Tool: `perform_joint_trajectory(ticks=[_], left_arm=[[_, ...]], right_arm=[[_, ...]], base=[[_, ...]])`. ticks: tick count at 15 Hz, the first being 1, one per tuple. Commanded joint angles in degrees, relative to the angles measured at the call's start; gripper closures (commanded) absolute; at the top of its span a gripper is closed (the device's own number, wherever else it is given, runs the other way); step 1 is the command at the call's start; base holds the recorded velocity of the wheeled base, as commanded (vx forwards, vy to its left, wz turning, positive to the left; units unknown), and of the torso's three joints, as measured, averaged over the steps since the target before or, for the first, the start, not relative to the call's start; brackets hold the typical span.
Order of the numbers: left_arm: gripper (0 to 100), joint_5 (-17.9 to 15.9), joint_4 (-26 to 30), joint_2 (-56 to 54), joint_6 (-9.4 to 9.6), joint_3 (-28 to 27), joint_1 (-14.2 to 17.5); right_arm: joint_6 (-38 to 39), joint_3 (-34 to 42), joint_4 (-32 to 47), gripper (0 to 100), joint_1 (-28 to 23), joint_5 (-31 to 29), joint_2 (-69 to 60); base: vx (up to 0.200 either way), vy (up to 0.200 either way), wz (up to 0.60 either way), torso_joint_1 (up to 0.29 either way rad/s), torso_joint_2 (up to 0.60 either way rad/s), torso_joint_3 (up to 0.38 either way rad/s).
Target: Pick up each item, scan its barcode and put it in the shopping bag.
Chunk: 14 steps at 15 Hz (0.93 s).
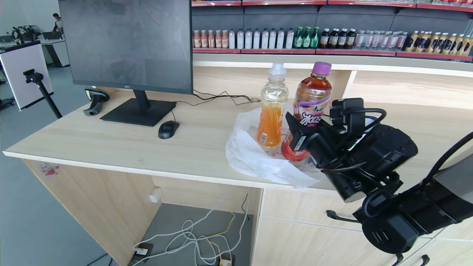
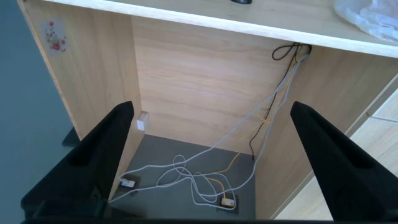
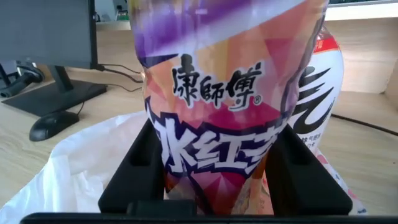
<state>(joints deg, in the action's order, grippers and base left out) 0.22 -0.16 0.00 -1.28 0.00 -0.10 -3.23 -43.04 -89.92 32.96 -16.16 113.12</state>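
The fingers [image 3: 140, 168] of the right gripper [image 3: 217, 162] are clamped on the purple-capped bottle [image 1: 312, 94], while those of the left gripper [image 2: 212, 115] stand wide apart below the counter [image 2: 186, 17].

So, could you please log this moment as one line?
right gripper: jaws shut on purple-capped bottle at white bag | left gripper: jaws open, low before counter | orange bottle: upright on bag

The middle of the purple-capped bottle [image 1: 312, 96] is partly hidden from you behind the right gripper [image 1: 294, 133], centre-right. The shopping bag [image 1: 248, 156] is partly covered too.
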Motion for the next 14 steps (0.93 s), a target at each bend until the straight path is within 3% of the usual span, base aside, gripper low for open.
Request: perform_joint_trajectory(ticks=[1,14], left_arm=[[0,0.04,-0.02,0.0,-0.04,0.0,0.01],[0,0.04,-0.02,0.0,-0.13,0.0,0.01]], right_arm=[[-0.02,-0.81,-0.08,100,0.17,0.08,2.37],[1.65,-0.2,-0.08,100,0.35,0.08,6.24]], base=[[0.0,0.0,0.0,0.0,0.0,0.0],[0.0,0.0,0.0,0.0,0.0,0.0]])
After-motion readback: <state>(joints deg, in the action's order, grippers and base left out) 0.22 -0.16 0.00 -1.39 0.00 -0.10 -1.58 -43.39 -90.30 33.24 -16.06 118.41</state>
